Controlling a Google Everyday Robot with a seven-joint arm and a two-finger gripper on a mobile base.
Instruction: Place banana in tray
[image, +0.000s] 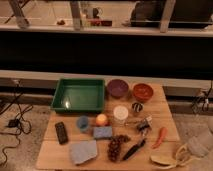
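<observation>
– Banana (161, 160): where is it seen?
– It is seen lying at the front right corner of the table (161, 111), outside the tray (80, 97) and well apart from it.
– Where is the tray set?
– It is set at the back left of the table. A purple bowl (118, 88) is placed just beside its right rim, and an orange bowl (142, 92) beside that.
– Where is the gripper found?
– The gripper (182, 152) is seen low at the table's front right edge, at the banana's right end. Whether the fruit is touched cannot be told.
– Is it open or closed?
– That cannot be told.
– What is laid between banana and tray?
– A red pepper (160, 137) is laid just behind the banana. A black-handled tool (134, 149) and grapes (116, 146) are laid to the banana's left. Nearer the tray, a white cup (120, 113), an orange ball (101, 119), a blue cup (83, 123) and a blue sponge (103, 132) are set.
– And at the front left?
– A black remote (61, 132) and a grey cloth (83, 151) are laid there, near each other
</observation>
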